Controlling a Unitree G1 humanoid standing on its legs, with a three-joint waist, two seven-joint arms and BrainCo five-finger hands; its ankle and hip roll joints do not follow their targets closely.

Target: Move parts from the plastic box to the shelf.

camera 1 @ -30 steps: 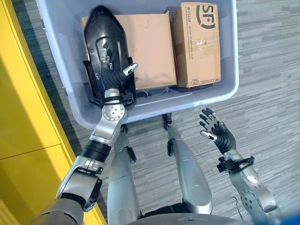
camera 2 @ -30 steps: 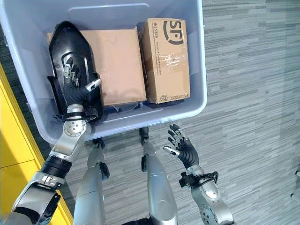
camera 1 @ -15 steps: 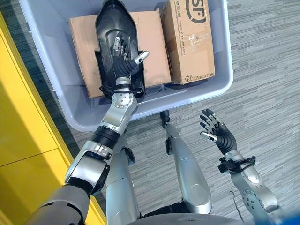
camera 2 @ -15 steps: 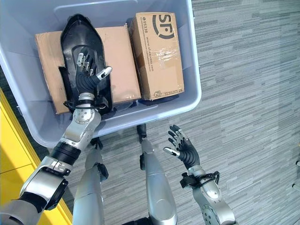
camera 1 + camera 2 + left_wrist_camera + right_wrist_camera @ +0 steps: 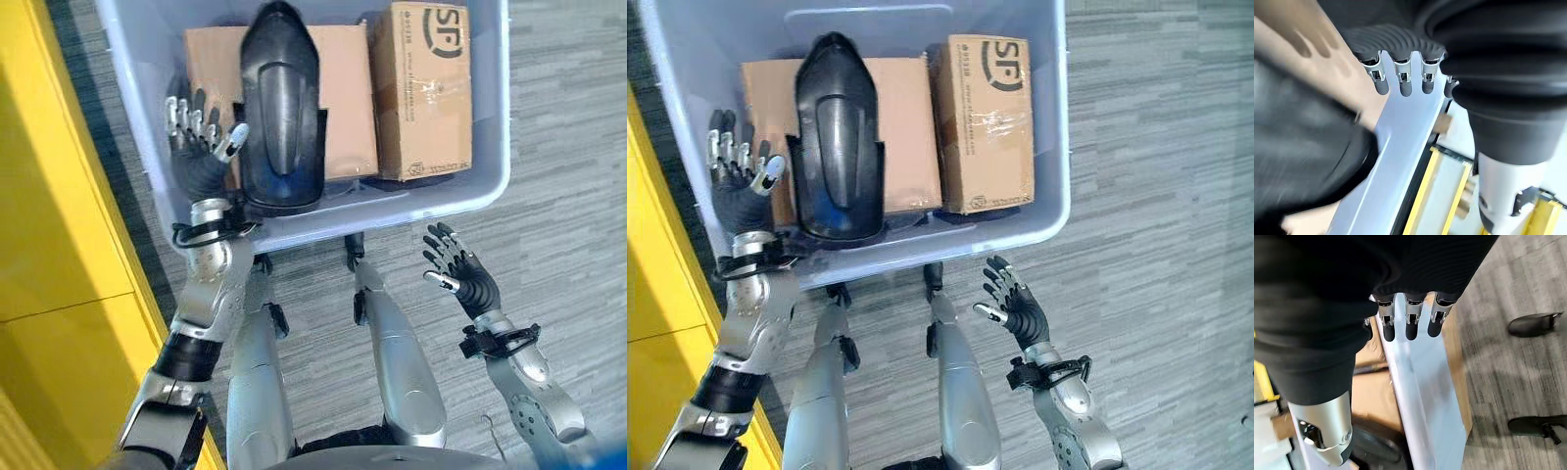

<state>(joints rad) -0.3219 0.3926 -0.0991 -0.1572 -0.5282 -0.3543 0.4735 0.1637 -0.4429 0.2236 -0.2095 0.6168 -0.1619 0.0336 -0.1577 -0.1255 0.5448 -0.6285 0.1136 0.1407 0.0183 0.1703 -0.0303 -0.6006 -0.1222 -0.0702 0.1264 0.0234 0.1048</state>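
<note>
- The left robot hand (image 5: 201, 147) has let go of the black part (image 5: 281, 113). Half a second ago its fingers lay on top of the part; now it sits to the part's left, over the left end of the plastic box (image 5: 323, 223), fingers straight and spread, holding nothing.
- The black part has not turned over. Earlier it lay with the same side up, under the hand; now it lies nose toward the top of the frame, smooth back up, across the flat cardboard box (image 5: 345, 98).
- It rests inside the plastic box, upper centre of the frame, its broad end near the box's near wall.
- The upright cardboard box (image 5: 428, 93) stands at the right end of the plastic box, just beside the flat one.
- The right robot hand (image 5: 458, 279) hangs in the lower right of the frame over the grey floor (image 5: 558, 196), fingers open and empty, much as it was earlier.
- The whole view has shifted against the earlier frames, so the camera has moved; the plastic box itself has likely not.
- As a judgement: the part looks set down and let go rather than lifted, so nothing has gone to the shelf yet. The yellow surface (image 5: 59, 255) along the left edge may belong to it, but I cannot tell.
- The next grasp probably needs the left robot hand back around the part's edge.
</note>
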